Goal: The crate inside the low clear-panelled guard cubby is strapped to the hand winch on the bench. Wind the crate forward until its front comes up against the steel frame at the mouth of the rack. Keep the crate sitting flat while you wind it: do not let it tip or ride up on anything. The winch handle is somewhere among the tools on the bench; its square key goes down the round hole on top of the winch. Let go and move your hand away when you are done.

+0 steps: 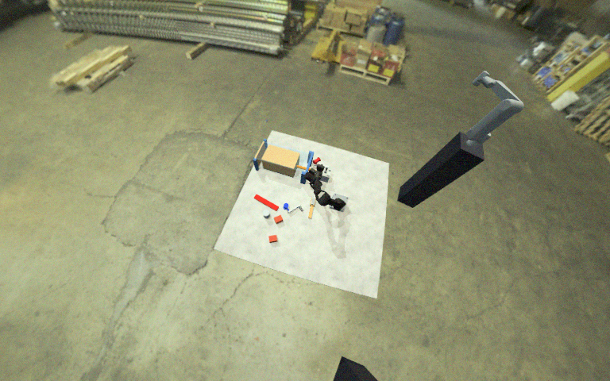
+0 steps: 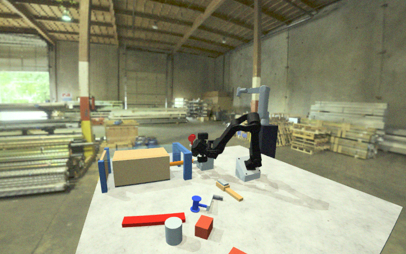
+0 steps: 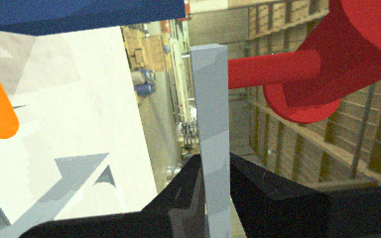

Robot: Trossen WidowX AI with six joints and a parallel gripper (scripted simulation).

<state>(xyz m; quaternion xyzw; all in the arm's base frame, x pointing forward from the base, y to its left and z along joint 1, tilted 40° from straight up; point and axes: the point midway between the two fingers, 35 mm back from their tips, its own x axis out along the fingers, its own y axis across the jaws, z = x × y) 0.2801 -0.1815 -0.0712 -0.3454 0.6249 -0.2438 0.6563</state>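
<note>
Exterior view: a black robot arm [image 1: 322, 198] [image 2: 254, 132] reaches across a pale counter [image 1: 350, 251] [image 2: 284, 215], its claw [image 1: 309, 176] [image 2: 195, 148] [image 3: 210, 160] above a grey winch [image 1: 324, 178] [image 2: 205, 164]. The claw is closed to a narrow gap on the flat grey bar of a red-knobbed crank handle [image 1: 316, 159] [image 2: 192, 137] [image 3: 210, 99], seen at close range by the wrist camera, the bar standing between black fingers and the red knob out to one side. Whether the handle's key is seated in the winch cannot be told.

A tan crate [image 1: 279, 160] [image 2: 140, 166] sits flat in its cubby between two blue frames, apart from the blue frame on the winch side [image 1: 310, 161] [image 2: 187, 166]. An orange strap [image 1: 302, 167] [image 2: 176, 163] [image 3: 7, 116] runs from the crate through that frame toward the winch.

Elsewhere on the counter lie a blue-knobbed crank [image 1: 286, 206] [image 2: 195, 204], a wooden-handled tool [image 1: 310, 211] [image 2: 233, 193] and a long red bar [image 1: 265, 202] [image 2: 143, 220]. A grey cylinder [image 1: 266, 214] [image 2: 173, 232] stands upright near a red block [image 1: 278, 219] [image 2: 203, 227]; a second red block [image 1: 272, 239] [image 2: 236, 251] sits apart.
</note>
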